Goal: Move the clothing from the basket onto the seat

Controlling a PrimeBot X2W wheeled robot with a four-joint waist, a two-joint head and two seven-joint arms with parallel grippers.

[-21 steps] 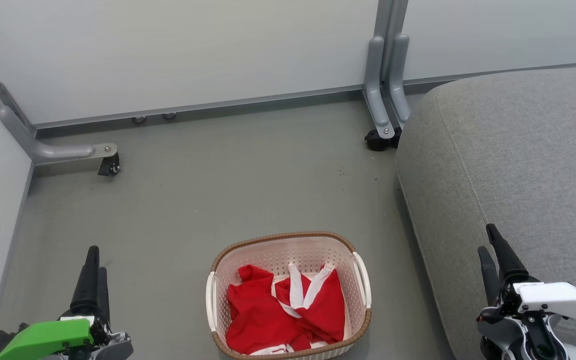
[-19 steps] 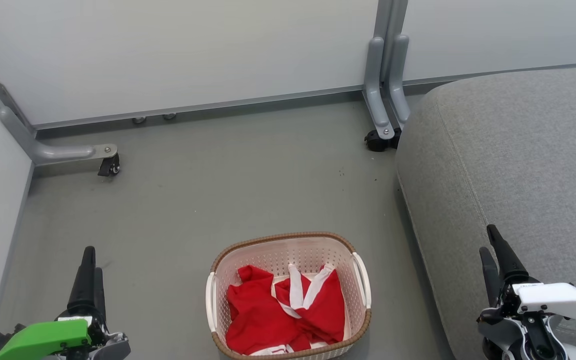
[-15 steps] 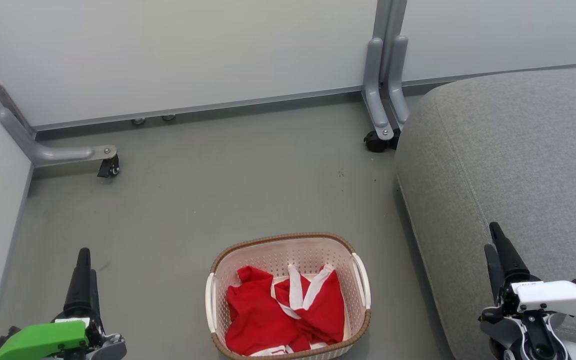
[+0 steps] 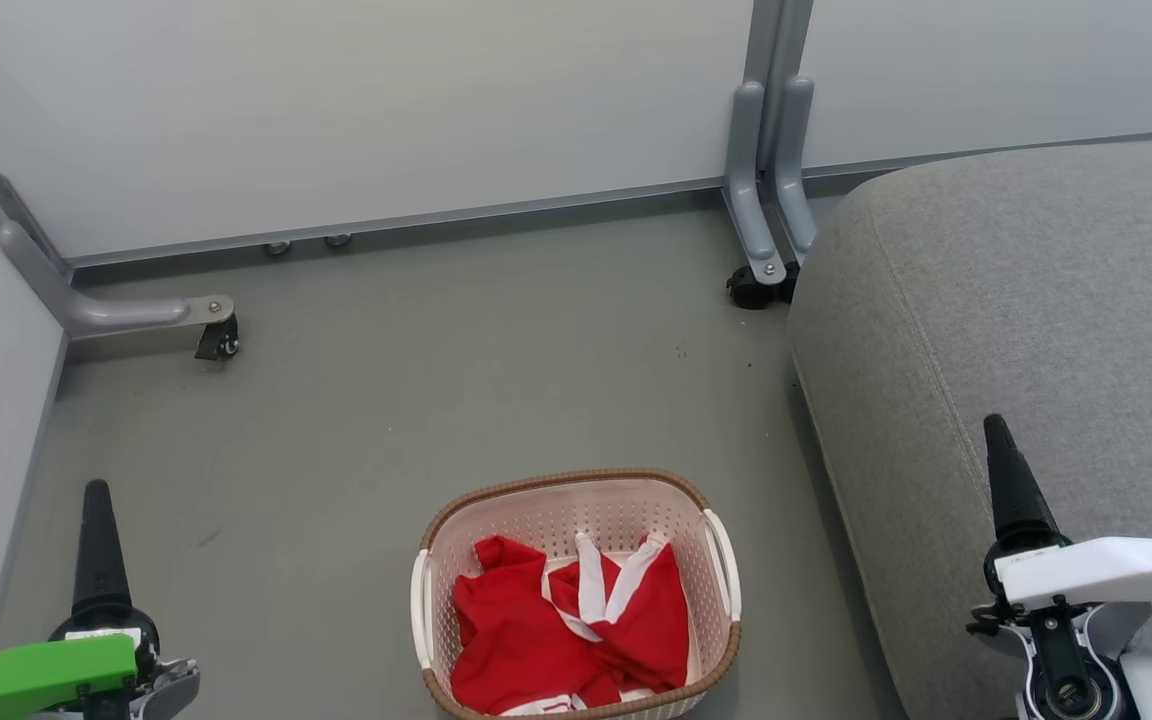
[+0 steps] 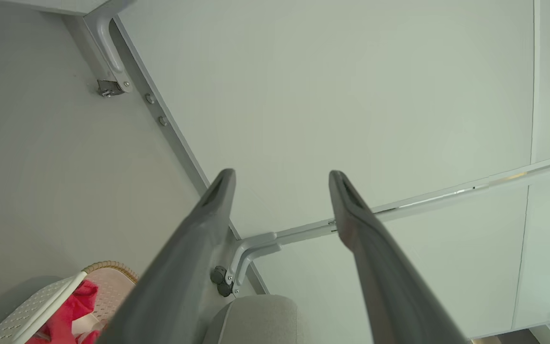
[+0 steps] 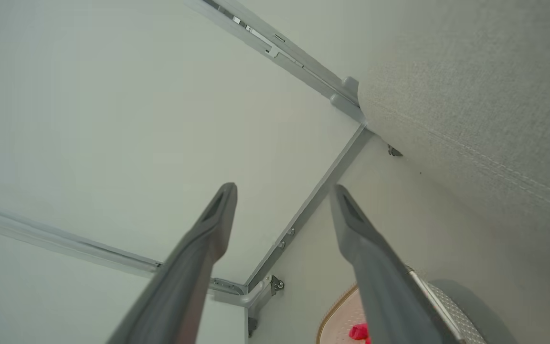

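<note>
Evidently we hold both arms low and wide, probably so that the head camera gets an open look at the work. Our green-housed left gripper (image 4: 96, 500) and white-housed right gripper (image 4: 996, 440) both point forward. Their long dark fingers stand spread apart and clasp nothing, and each wrist view shows a bare gap between them.

The cream-white perforated plastic basket with a brown woven-look rim (image 4: 566, 476) sits on the grey floor (image 4: 436, 380) between the two claws. It is to the right of the left one, to the left of the right one, and well apart from both. The soft red fabric clothing with white stripes (image 4: 536, 640) lies crumpled inside it, below the rim. We take it for two garments, though the folds make that hard to tell.

The large grey woven-fabric seat cushion (image 4: 1036, 300) spreads ahead of the right claw and to its right. It is bare, so we judge that no garment has been moved yet.
</note>
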